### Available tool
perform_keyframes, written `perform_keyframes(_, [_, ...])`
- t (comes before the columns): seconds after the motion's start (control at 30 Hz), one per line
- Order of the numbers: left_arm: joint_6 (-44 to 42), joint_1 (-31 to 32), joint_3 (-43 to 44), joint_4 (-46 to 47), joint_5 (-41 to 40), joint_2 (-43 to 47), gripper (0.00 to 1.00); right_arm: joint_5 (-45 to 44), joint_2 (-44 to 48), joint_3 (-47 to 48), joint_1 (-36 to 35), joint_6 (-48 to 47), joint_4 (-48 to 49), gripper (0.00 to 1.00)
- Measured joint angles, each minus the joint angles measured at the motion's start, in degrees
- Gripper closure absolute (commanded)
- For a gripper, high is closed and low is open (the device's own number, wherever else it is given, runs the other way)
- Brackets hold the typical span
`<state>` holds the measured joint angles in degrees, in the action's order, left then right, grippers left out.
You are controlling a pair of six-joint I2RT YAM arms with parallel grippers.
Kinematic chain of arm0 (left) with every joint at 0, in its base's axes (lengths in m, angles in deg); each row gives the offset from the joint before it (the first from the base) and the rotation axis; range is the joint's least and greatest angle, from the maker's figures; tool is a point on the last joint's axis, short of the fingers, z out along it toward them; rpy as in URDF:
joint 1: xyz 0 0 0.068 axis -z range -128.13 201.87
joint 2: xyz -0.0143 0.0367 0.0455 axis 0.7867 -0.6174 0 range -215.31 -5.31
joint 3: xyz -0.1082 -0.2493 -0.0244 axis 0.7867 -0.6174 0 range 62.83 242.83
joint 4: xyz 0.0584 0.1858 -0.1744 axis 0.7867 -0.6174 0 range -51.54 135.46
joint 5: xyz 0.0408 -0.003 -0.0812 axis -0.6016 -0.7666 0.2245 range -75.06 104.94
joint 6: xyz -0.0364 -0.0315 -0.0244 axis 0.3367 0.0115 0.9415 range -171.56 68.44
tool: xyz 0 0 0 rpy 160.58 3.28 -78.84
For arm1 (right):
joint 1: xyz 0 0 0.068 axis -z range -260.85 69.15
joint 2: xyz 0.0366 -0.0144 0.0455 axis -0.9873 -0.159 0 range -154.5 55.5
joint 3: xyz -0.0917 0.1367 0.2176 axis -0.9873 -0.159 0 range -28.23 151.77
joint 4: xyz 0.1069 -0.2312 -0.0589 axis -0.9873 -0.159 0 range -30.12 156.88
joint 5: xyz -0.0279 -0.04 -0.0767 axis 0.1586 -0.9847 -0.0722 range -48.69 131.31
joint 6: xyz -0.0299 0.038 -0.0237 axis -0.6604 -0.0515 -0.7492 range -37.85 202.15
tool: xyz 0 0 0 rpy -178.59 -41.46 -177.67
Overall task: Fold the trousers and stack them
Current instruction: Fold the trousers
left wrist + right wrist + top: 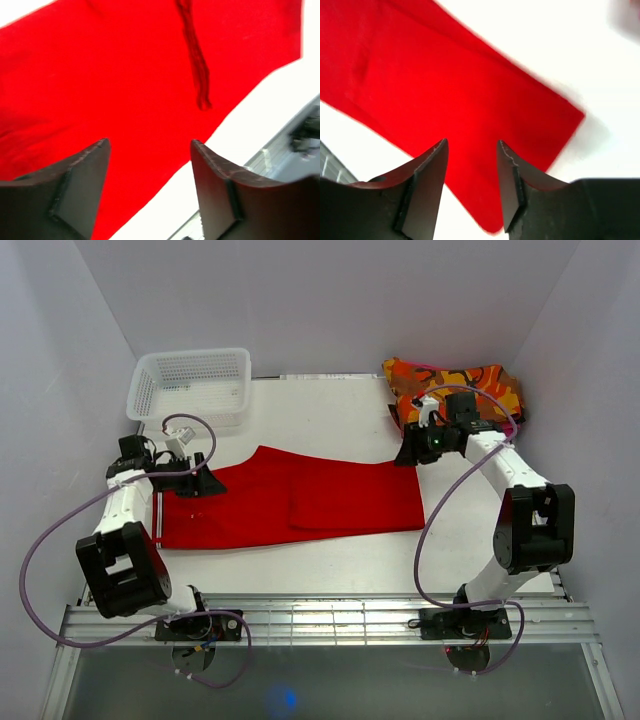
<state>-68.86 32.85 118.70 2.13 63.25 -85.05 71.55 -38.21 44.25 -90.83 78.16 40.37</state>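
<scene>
- Where are the trousers point(300, 500)?
- Flat on the bench point(330, 410), across its middle, stretched from close to the left edge to a little right of centre. A second red layer lies folded over their right half.
- And the left claw point(205, 480)?
- Released. It sits at the trousers' left end. In its wrist view the two fingers point(80, 180) stand apart above red cloth, with the cloth's edge and white bench off to the right.
- The right claw point(408, 452)?
- Released too, at the trousers' far right corner, its fingers point(427, 185) spread above that corner of the cloth.
- What else is on the bench?
- A white mesh basket point(190, 385) in the far left corner and an orange camouflage garment point(455, 385) in the far right corner, both apart from the trousers
</scene>
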Motion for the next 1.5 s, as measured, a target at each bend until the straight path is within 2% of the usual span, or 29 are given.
perform_keyframes(0.07, [0.5,0.5,0.0,0.2,2.6,-1.6,0.31,2.2,0.0,-2.2,3.2,-3.4,-3.0,0.52])
perform_keyframes(0.17, [1.9,2.4,0.0,1.3,5.5,-3.4,0.32,7.4,0.0,-5.8,4.2,-8.8,-7.3,0.55])
perform_keyframes(0.4, [7.9,15.9,0.2,8.3,9.1,-5.2,0.34,13.4,-4.3,-10.9,4.9,-17.0,-12.4,0.57])
perform_keyframes(0.53, [11.3,21.9,0.6,12.7,9.3,-8.9,0.34,13.7,-11.7,-11.9,10.5,-18.5,-12.6,0.57])
perform_keyframes(0.7, [15.7,28.2,2.6,18.3,9.1,-15.6,0.35,18.5,-15.2,-11.5,15.3,-18.6,-14.6,0.57])
perform_keyframes(0.87, [20.2,32.6,5.6,24.1,9.6,-24.0,0.38,21.5,-15.3,-8.9,14.7,-18.6,-17.7,0.56])
perform_keyframes(0.97, [21.7,34.8,6.8,25.7,10.4,-26.2,0.39,23.9,-14.8,-5.1,13.7,-17.2,-18.6,0.58])
perform_keyframes(1.2, [23.4,39.5,9.0,28.8,11.8,-28.7,0.4,25.4,-15.0,2.1,12.9,-9.0,-10.5,0.66])
perform_keyframes(1.5, [23.0,39.7,10.9,27.8,11.1,-37.1,0.41,24.8,-29.7,5.6,13.9,-3.0,-1.0,0.68])
